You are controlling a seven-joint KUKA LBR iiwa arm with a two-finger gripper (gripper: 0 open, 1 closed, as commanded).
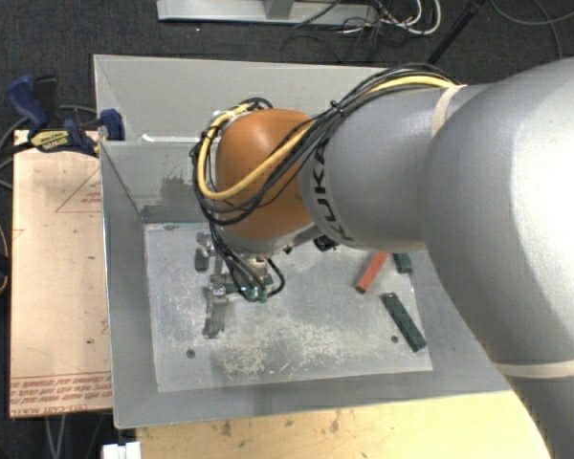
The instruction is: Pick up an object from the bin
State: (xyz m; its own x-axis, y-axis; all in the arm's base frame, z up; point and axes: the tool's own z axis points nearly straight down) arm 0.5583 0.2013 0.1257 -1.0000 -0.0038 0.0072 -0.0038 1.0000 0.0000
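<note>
The gripper (214, 306) hangs low over the bin (297, 344) floor at nine o'clock; its jaw state can't be told. An orange pen (370, 273) and a dark bar (405, 321) lie well apart from it, at three o'clock.

Your bin (124, 256) is grey, its floor flecked white. You see a red-orange stick (370, 273) and a dark green bar (405, 321).

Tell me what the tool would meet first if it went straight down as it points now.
Most likely the bare, scuffed bin floor; nothing visibly lies under the tool, though depth is unclear.
</note>
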